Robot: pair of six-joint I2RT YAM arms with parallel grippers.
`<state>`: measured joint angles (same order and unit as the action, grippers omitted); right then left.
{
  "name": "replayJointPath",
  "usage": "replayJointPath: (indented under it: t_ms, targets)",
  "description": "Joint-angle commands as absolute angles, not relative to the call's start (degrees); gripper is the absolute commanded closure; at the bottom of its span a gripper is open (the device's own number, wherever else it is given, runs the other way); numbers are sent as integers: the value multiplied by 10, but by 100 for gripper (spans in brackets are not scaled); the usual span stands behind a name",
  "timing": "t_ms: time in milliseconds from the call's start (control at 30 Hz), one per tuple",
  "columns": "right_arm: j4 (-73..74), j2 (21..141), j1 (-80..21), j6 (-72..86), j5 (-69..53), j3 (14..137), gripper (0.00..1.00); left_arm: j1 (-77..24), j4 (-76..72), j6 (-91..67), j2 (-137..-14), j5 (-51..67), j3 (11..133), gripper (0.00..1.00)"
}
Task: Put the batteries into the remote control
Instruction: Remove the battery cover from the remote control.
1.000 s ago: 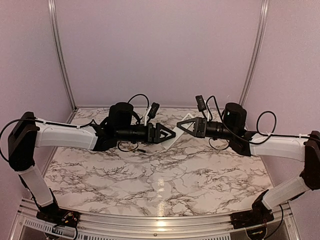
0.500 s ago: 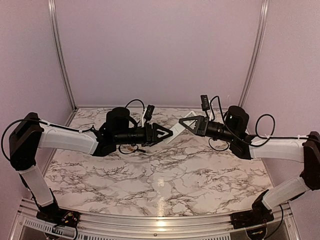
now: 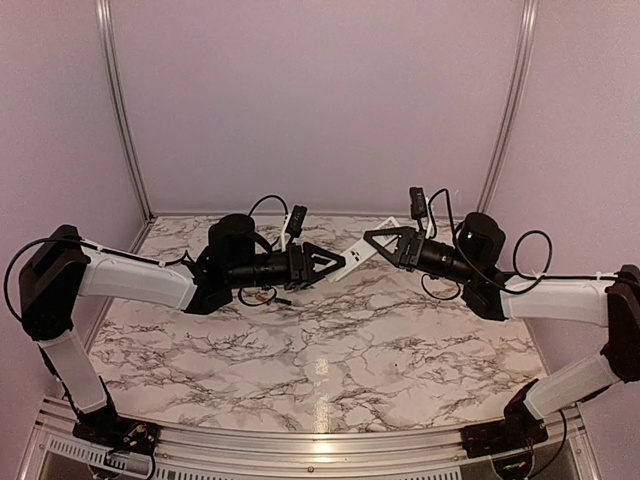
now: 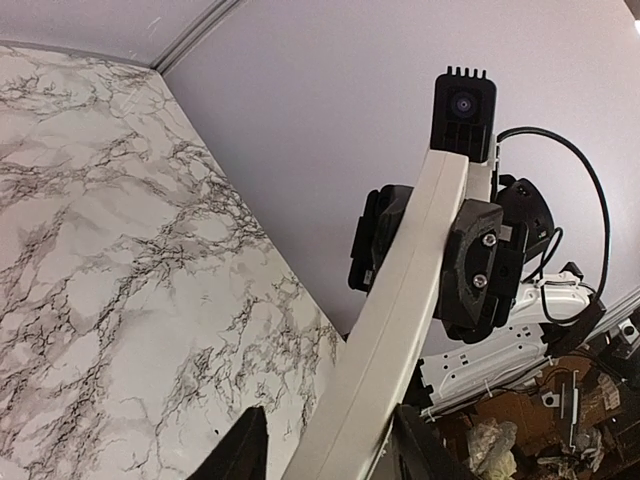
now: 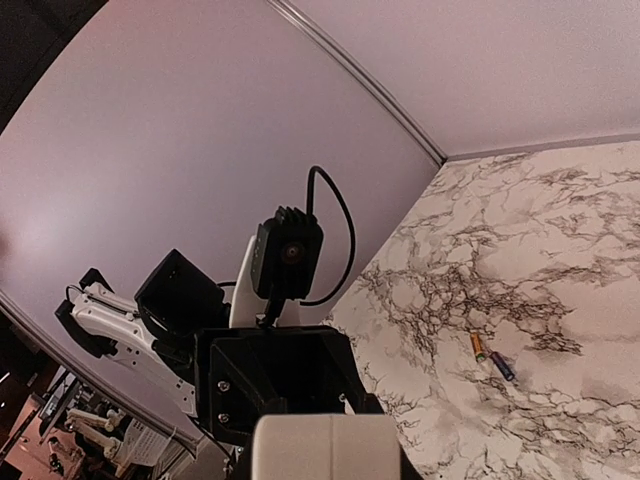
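Observation:
The white remote control (image 3: 352,259) hangs in the air above the back of the table, bridging both grippers. My left gripper (image 3: 338,266) has its jaws closed in on the near lower end (image 4: 345,440). One dark finger (image 4: 243,452) stands beside it with only a sliver of table showing, and the other finger touches it. My right gripper (image 3: 372,239) is shut on the upper end (image 4: 440,200); that end fills the bottom of the right wrist view (image 5: 325,445). Two batteries, one orange (image 5: 478,346) and one dark blue (image 5: 503,365), lie side by side on the marble.
The marble table (image 3: 330,350) is walled by lilac panels with metal corner posts (image 3: 120,110). The arm bases sit at the near edge on an aluminium rail (image 3: 300,440). Loose black cables loop behind both wrists.
My left jaws have narrowed onto the remote. The right gripper has risen and drawn right, tilting the remote up; the left arm has slid a little to the left.

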<state>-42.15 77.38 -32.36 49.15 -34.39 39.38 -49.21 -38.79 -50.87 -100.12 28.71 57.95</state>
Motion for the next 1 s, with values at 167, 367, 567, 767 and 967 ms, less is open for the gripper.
replayJointPath:
  t_ms: [167,367,567,767,967]
  targets:
    - [-458,764,-311,494,-342,392,100,-486,-363,-503,-1005,270,577,51]
    - [-450,760,-304,490,-340,391,100,-486,-361,-504,-1006,270,576,60]
    - [-439,759,-298,482,-337,393,100,-486,-358,-501,-1007,280,573,65]
    - [-433,758,-292,478,-329,388,100,-486,-362,-503,-1006,295,572,77]
    - [-428,760,-287,474,-324,387,100,-486,-379,-519,-1011,311,570,84]
